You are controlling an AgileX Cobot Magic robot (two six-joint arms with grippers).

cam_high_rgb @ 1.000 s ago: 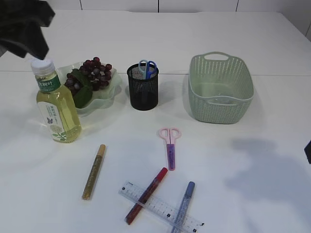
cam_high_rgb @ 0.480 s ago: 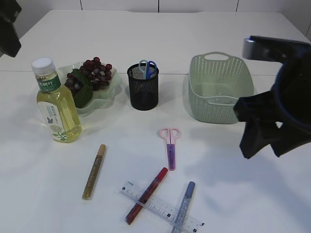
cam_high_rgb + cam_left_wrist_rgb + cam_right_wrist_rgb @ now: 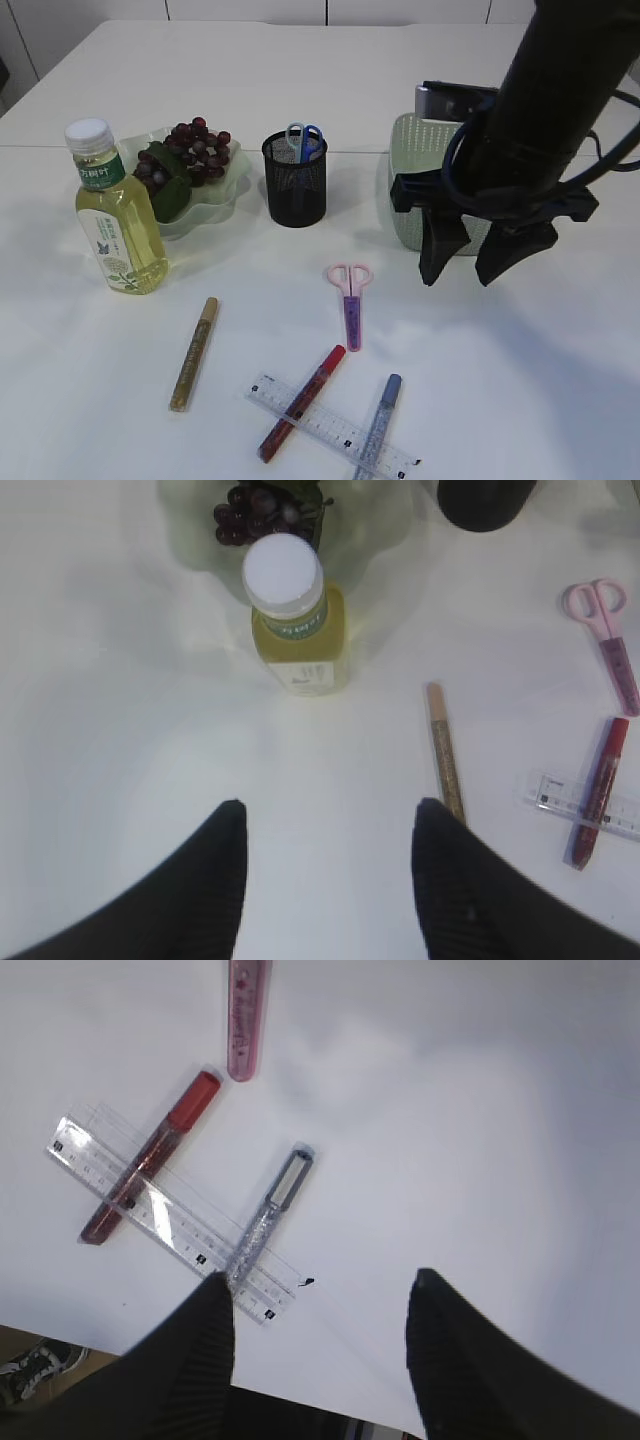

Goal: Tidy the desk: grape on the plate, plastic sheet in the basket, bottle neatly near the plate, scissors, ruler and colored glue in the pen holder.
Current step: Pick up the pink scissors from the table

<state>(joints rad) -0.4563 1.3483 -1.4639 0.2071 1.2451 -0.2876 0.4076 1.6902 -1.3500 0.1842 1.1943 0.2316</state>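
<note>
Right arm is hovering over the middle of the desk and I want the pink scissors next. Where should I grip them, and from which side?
Probably from above, on the sheathed blades of the pink scissors, fingers closing across the narrow width. They lie flat, alone on bare table, loops toward the pen holder. The right gripper is open.

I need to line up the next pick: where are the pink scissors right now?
In the exterior view the pink scissors lie flat on the table near the middle, in front of the pen holder, just above the red glue pen.
</note>
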